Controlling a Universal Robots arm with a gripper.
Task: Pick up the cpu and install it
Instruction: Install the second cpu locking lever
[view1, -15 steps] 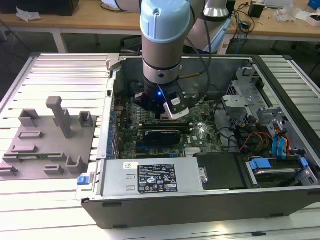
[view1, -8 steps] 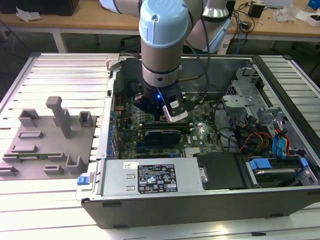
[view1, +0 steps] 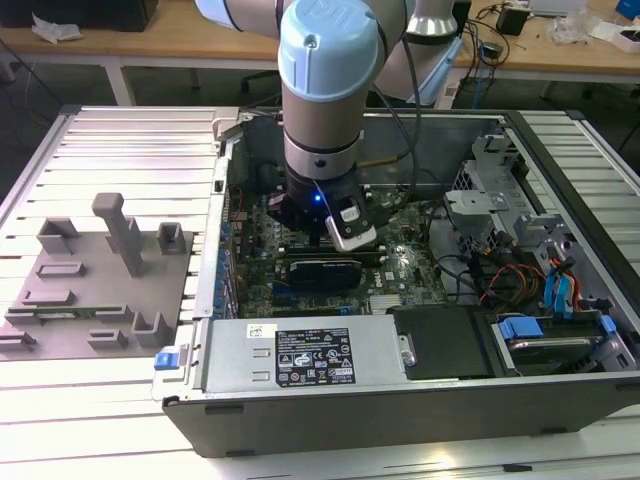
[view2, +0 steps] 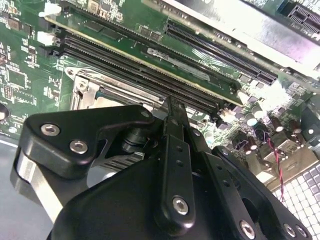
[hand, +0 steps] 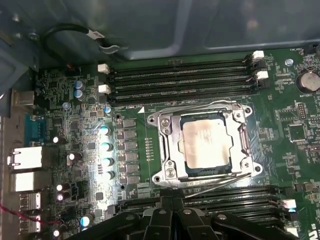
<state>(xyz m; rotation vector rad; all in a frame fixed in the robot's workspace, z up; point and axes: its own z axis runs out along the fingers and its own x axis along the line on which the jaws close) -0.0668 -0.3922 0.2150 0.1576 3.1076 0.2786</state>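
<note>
Your pincer (hand: 173, 204) hangs closed, gripping nothing, low over the motherboard (hand: 65, 100); the cpu (hand: 206, 144) sits flat in its socket (hand: 167, 150), just ahead of the tips.

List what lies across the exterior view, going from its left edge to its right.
Grey tray with upright blocks → blue clip at the case's corner → robot arm reaching down into the open case → silver drive cage → blue cables.

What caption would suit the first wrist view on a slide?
The cpu lies in the metal socket on the green motherboard.
</note>
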